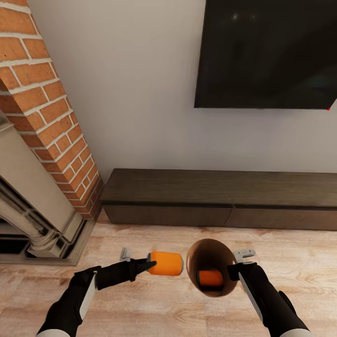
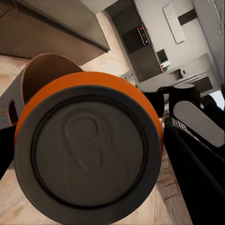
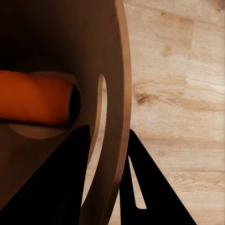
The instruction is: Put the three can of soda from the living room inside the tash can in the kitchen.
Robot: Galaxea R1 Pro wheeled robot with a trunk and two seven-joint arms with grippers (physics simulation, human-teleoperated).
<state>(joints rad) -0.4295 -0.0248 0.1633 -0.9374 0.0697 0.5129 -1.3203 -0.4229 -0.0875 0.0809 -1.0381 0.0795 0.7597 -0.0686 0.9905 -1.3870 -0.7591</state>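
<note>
A bright orange can of soda lies sideways in the air, and my left gripper is shut on its end. Its dark grey top faces the left wrist camera, close up. Just right of it, the tash can is tilted with its brown inside towards me. My right gripper is shut on its rim, one finger inside the wall and one outside. A second orange can lies inside the bin, and it shows again in the right wrist view.
A brick fireplace stands at the left. A low dark bench runs along the white wall under a black TV. Light wood floor lies below both arms. A distant dark kitchen unit shows past the bin.
</note>
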